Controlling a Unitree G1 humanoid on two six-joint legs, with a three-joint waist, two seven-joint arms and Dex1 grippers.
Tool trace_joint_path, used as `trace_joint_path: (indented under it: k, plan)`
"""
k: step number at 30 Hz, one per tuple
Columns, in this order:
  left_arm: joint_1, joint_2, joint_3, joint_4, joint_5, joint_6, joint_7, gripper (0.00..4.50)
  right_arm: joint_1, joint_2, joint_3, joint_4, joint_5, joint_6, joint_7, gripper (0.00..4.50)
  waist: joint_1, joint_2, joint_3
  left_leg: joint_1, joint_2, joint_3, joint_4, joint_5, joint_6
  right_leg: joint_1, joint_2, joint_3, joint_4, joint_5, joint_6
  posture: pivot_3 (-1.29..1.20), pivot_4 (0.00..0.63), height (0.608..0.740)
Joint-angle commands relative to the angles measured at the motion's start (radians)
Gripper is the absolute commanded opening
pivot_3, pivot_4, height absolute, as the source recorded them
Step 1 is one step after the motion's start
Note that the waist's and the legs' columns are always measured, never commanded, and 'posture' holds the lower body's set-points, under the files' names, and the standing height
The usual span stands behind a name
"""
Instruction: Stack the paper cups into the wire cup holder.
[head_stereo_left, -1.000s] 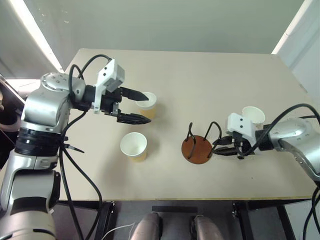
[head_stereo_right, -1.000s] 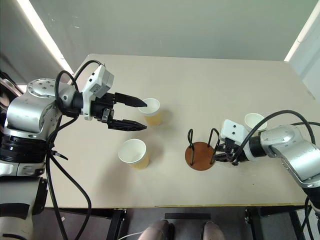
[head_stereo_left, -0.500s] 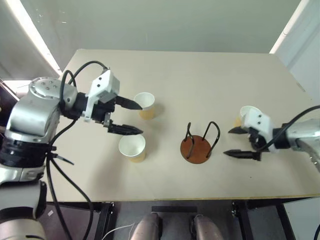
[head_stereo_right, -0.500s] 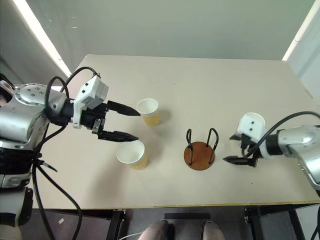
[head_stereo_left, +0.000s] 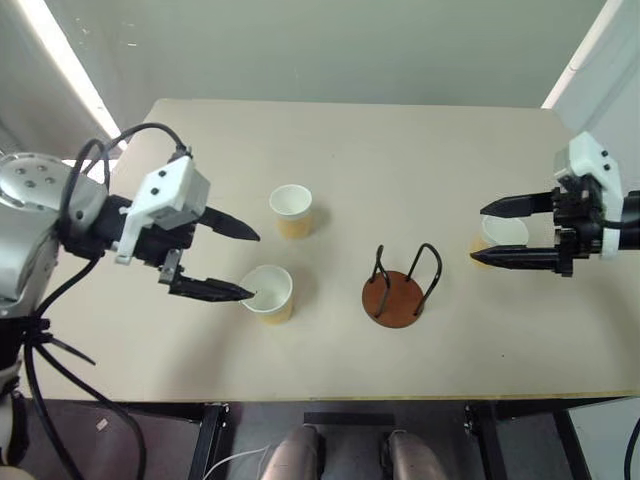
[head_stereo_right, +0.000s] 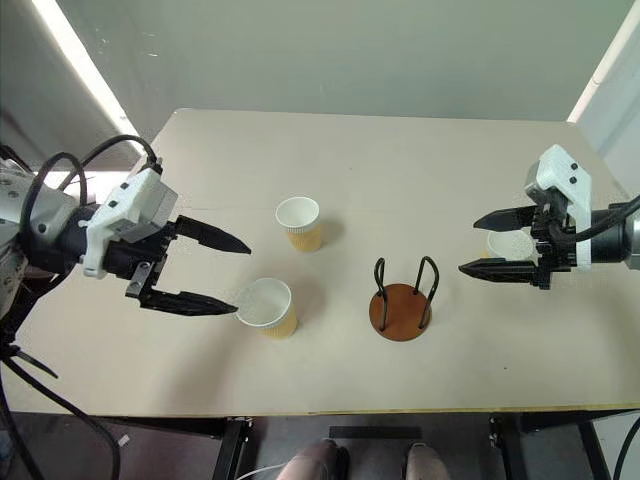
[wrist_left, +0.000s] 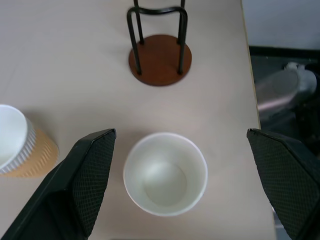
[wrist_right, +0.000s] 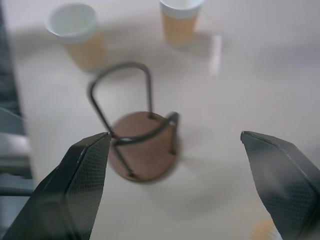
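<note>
Both the left tool (head_stereo_left: 228, 262) and right tool (head_stereo_left: 510, 232) gape wide and empty, three paper cups (head_stereo_left: 267, 292) stand on the worktop (head_stereo_left: 400, 160) around the empty wire cup holder (head_stereo_left: 400, 288), and a careless squeeze could crush a thin rim.

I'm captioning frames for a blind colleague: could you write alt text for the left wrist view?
An empty paper cup stands upright on the table between the left gripper's wide-open jaws. Beyond it stands the empty wire cup holder; a second cup stands beside one jaw.
</note>
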Motion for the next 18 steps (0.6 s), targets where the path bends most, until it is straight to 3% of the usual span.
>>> trace_joint_path:
  k: [1,9,18]
  plan:
    - [0.081,0.072,0.041,-0.082,0.007,-0.046,-0.038,4.50,-0.044,-0.036,-0.017,-0.037,0.089,0.049,0.054,4.32,-0.002,0.000,0.000,0.000,0.000,0.000,-0.001,0.000,0.000,0.000,0.000,0.000,0.000,0.000,0.000,0.00,0.150,0.740]
    - [0.204,0.126,-0.002,-0.151,0.110,-0.141,0.011,4.50,-0.084,-0.036,0.001,-0.046,0.146,0.063,0.078,4.32,-0.002,0.000,0.000,0.002,0.001,0.000,-0.003,0.000,-0.001,0.000,0.000,0.000,0.001,-0.002,-0.003,0.00,0.150,0.740]
    - [0.148,0.074,-0.083,-0.127,0.189,-0.209,0.045,4.50,-0.084,-0.050,0.013,-0.046,0.144,0.071,0.067,4.32,-0.002,0.000,0.000,0.002,0.001,0.000,-0.003,-0.001,-0.002,0.000,0.000,0.000,0.002,-0.003,-0.005,0.00,0.150,0.740]
